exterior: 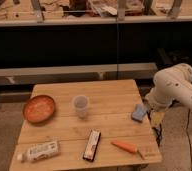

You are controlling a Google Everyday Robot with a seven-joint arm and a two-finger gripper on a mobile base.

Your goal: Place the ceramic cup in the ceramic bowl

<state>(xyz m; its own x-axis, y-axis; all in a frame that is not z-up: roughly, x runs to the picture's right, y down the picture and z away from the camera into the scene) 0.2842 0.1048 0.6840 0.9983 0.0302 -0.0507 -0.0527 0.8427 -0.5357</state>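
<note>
The ceramic cup point(81, 106) stands upright near the middle of the wooden table point(109, 90). The ceramic bowl point(39, 108), orange-brown with a speckled inside, sits at the table's left edge, about a cup's width left of the cup. My white arm point(176, 87) comes in from the right. My gripper point(156, 118) hangs at the table's right edge, beside a blue sponge, far to the right of the cup and holding nothing that I can see.
A blue sponge point(138, 112) lies at the right edge. A white labelled bottle point(40, 151) lies on its side at the front left. A black flat case point(92, 145) and a carrot point(125, 146) lie at the front. Dark shelving stands behind the table.
</note>
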